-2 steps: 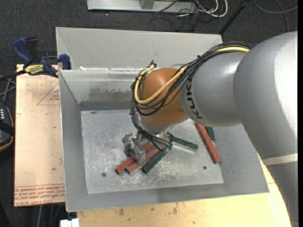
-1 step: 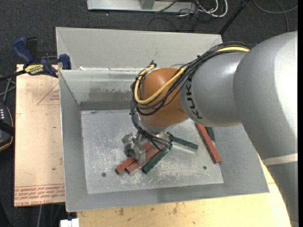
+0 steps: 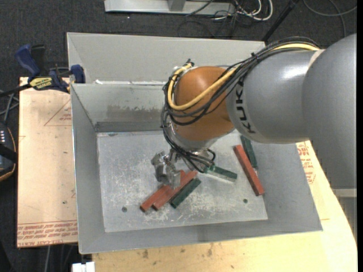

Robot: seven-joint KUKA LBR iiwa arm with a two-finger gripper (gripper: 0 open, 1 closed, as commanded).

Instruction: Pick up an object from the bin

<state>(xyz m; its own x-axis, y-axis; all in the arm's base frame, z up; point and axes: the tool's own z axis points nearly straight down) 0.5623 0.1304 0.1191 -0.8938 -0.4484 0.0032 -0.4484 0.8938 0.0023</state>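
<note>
A red stick (image 3: 161, 196) lies flat near the middle of the bin (image 3: 122, 180) floor, slanting from lower left to upper right. The gripper (image 3: 165, 170) sits low over the upper half of this red stick. Whether it touches the stick, and whether its jaws are spread or pressed together, cannot be told. A dark green stick (image 3: 184, 192) lies just beside the red stick on its right, parallel to it. Right of the red stick's upper end lies a second green stick (image 3: 222, 174). Well to the right of the red stick lies a longer red stick (image 3: 249, 171), with a third green stick (image 3: 248, 152) alongside. Above the red stick, the arm's orange cover (image 3: 198, 103) carries cables (image 3: 258, 55).
</note>
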